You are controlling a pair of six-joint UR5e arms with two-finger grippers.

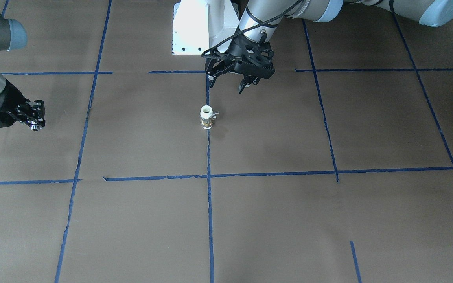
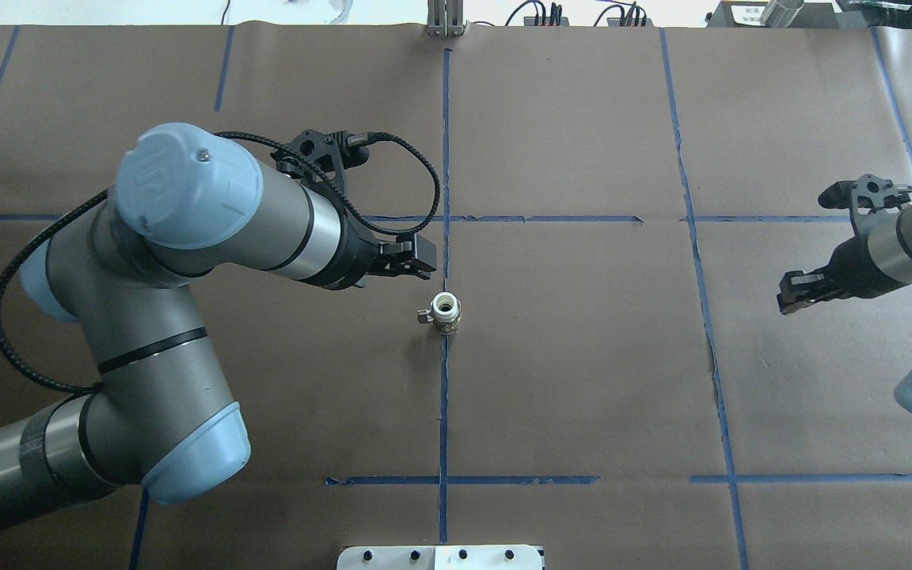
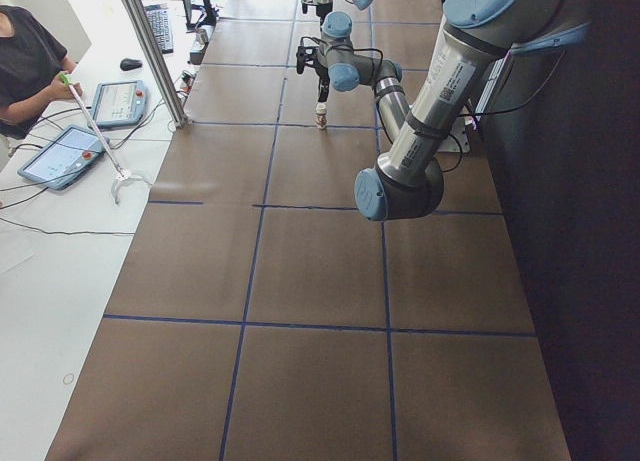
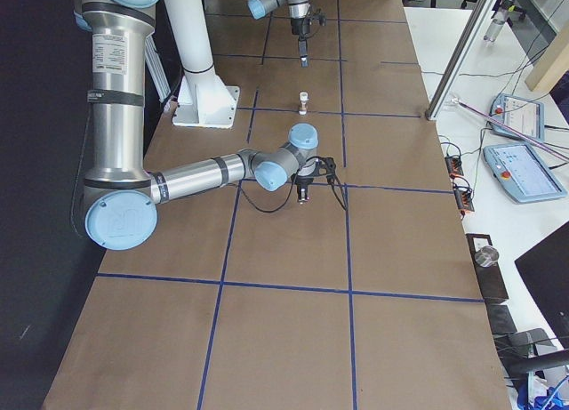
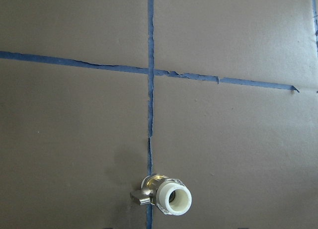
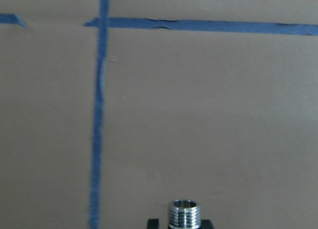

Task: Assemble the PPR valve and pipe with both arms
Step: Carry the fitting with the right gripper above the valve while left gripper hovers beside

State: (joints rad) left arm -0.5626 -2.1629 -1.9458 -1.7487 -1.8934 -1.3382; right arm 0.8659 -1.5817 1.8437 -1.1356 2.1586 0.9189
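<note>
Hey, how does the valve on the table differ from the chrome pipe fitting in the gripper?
The PPR valve has white plastic ends and a brass middle; the pipe is all chrome with a threaded end. The valve stands upright on the blue tape line; the pipe is clamped in the right gripper. The valve has a side lever; the pipe shows none. Both have an open round end.

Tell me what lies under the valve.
The valve stands upright on the brown paper, right on a blue tape line that runs out from both sides of it. The patch directly beneath its base is covered, so nothing more can be seen there.
</note>
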